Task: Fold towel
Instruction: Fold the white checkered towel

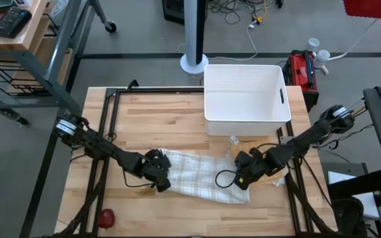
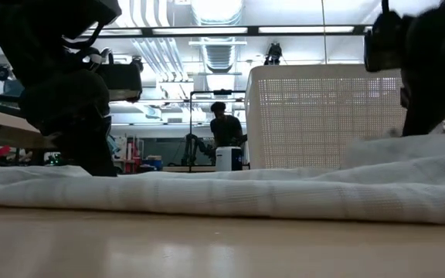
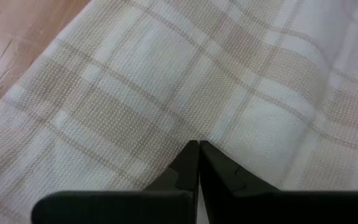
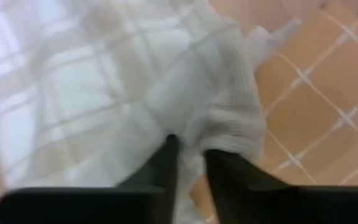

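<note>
Both pincers pinned on the towel (image 1: 200, 173)

My left pincer (image 3: 198, 147) is pressed together on cloth; my right pincer (image 4: 190, 149) clamps a bunched, blurred fold, its far edge hidden.

You are looking at a robotics lab or workshop: a wooden table (image 1: 177, 119) on a bare concrete floor (image 1: 144, 39), loose cables (image 1: 243, 13), long ceiling lights (image 2: 207, 31), and a person (image 2: 224, 123) among distant equipment.
</note>
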`<state>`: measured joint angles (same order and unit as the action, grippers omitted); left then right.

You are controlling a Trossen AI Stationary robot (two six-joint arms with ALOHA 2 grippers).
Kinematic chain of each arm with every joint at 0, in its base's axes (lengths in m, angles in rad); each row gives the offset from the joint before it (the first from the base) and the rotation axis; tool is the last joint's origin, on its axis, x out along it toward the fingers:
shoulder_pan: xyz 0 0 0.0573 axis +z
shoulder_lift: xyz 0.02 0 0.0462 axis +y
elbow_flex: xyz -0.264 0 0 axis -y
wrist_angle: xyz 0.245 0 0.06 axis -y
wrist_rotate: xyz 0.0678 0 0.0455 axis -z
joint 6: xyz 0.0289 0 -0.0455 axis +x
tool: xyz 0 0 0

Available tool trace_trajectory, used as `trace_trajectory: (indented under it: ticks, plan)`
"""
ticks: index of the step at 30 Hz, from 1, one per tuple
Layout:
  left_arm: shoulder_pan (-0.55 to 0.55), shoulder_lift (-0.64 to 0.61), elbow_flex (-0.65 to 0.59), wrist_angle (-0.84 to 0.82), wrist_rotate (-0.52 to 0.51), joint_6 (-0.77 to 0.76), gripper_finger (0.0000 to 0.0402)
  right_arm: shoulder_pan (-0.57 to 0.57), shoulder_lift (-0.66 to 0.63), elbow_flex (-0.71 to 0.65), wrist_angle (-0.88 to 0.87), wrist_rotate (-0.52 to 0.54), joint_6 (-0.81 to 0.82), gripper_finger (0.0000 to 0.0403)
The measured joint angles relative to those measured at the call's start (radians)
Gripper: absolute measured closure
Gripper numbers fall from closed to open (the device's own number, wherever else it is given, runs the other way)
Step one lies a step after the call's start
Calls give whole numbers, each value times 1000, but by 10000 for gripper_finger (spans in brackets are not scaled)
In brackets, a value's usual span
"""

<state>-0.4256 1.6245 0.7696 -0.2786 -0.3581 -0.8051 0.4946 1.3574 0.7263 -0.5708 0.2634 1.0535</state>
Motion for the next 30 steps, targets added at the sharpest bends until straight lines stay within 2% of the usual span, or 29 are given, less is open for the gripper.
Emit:
trace_trajectory:
  ticks: [2, 6, 12, 21, 26, 30]
  plan:
    - [0, 0, 0, -7, 0, -7, 400, 3, -15, 12, 2, -1, -8, 374]
    - [0, -2, 0, -76, -1, -55, 399, 18, -67, 30, 0, -17, 0, 397]
    - [-3, -5, 3, -184, -14, -147, 401, 71, -145, 63, 2, -37, 59, 402]
    - [-6, -8, 2, -178, -22, -148, 400, 146, -144, 121, -33, -132, 184, 402]
    - [-14, -47, -1, -182, 0, -129, 398, 176, -144, 187, -231, -144, 246, 403]
    - [-17, -98, -2, -177, 99, -86, 400, 178, -144, 265, -418, -141, 264, 403]
